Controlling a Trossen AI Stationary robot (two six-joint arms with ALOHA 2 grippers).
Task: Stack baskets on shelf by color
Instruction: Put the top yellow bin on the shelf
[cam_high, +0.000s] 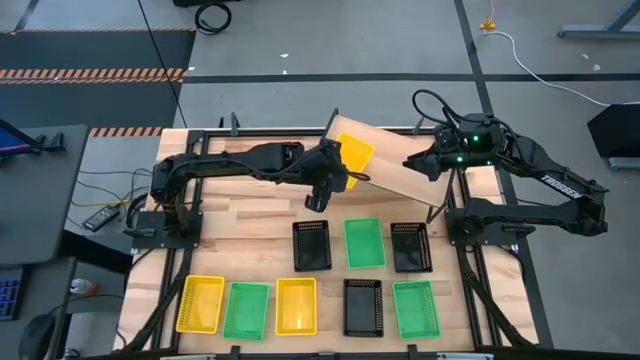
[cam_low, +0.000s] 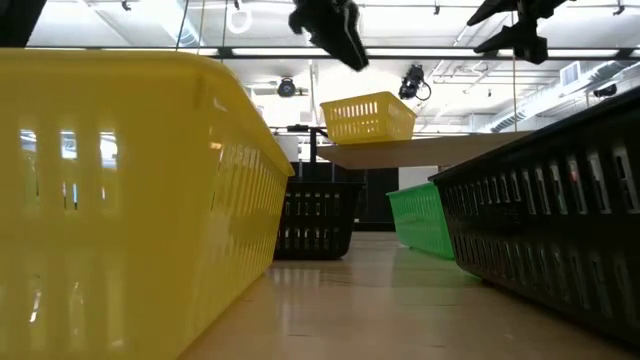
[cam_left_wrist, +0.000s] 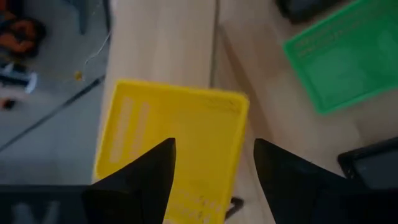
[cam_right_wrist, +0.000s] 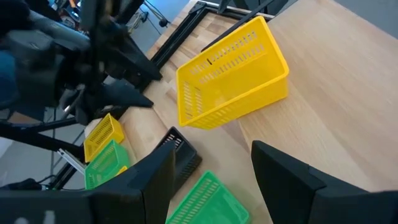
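Views: only the high view shows all nine baskets; the low view shows the yellow basket (cam_low: 368, 117) standing level on the shelf (cam_low: 440, 152) with open space beneath the board.
Left gripper (cam_high: 322, 190): above the shelf's 9 o'clock end, jaws spread, holding nothing; in its wrist view the yellow basket (cam_left_wrist: 174, 146) lies just past the fingers (cam_left_wrist: 149, 171).
Right gripper (cam_high: 418, 165): over the shelf's 3 o'clock part, jaws spread and empty.
Bench (cam_high: 250, 225): pale wood planks on a black frame; grey floor around it, striped tape at 10 o'clock, cables, a ceiling with lights in the low view.
Shelf basket (cam_high: 352, 158): at the shelf's 9 o'clock end, open side up, long axis running from about 1 to 7 o'clock.
Shelf (cam_high: 400, 170): at the bench's 12 o'clock edge, skewed, long axis from about 10 to 4 o'clock.
Other baskets: eight on the bench in two rows toward 6 o'clock, among them a green basket (cam_high: 364, 243) and a black basket (cam_high: 311, 245).
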